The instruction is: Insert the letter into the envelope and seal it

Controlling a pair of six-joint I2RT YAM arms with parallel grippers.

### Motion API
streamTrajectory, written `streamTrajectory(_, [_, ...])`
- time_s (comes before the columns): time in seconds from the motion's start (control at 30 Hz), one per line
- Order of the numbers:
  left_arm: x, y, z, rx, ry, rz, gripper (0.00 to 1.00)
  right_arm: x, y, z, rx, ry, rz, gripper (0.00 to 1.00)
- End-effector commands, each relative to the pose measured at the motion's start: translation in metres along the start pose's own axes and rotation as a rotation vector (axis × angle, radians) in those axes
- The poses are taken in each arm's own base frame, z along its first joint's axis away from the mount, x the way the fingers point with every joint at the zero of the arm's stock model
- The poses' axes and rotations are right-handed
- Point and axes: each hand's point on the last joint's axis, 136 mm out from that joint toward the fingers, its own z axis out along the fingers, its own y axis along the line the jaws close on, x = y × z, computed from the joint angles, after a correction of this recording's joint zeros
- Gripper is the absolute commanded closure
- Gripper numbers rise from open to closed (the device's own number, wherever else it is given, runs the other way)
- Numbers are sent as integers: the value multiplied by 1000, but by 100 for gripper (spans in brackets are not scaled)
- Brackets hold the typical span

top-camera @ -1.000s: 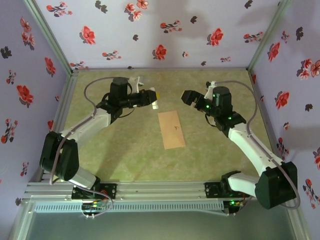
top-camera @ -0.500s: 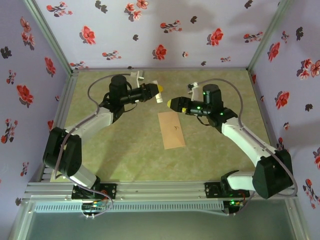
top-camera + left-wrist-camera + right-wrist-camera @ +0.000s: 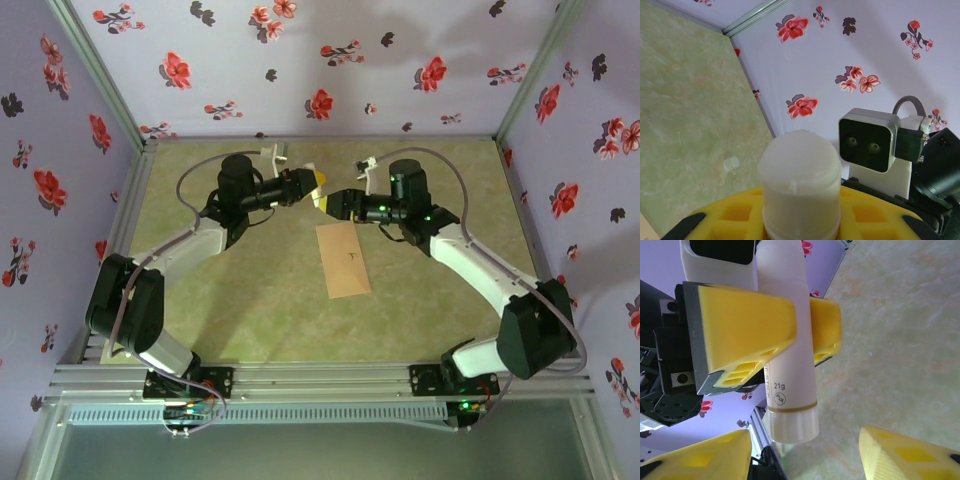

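The tan envelope (image 3: pixel 343 259) lies flat in the middle of the table, flap down, with a tiny dark mark on it. The letter is out of view. Above the table's far side my left gripper (image 3: pixel 308 187) is shut on a white glue stick (image 3: pixel 790 365), its yellow fingers (image 3: pixel 747 335) clamped on the barrel. The stick's ribbed cap (image 3: pixel 792 422) points at my right gripper (image 3: pixel 805 457). That gripper stands open, one fingertip on each side of the cap with a gap on both. From the left wrist the stick's rounded end (image 3: pixel 800 175) faces the camera.
Flowered purple walls (image 3: pixel 330 60) close the table in on three sides, with metal posts at the far corners. A small clear object (image 3: pixel 731 163) lies on the green marbled tabletop (image 3: pixel 260 300) near the back wall. Both grippers meet just beyond the envelope's far end.
My right arm has swung left across the far side to meet the left gripper, and its jaws have narrowed. The left gripper has risen a little with the glue stick.
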Motion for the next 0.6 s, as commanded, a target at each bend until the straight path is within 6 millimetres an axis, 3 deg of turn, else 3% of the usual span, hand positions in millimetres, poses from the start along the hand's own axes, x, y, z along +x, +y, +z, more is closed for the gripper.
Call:
streamTrajectory(0.0, [0,-14,0,50,-4,25,100,-10,20,4,-67,-7,-39,43])
streamTrajectory(0.57, [1,-16,0,58,-12,14,100,-14,23,14,-112,-9,-18,64])
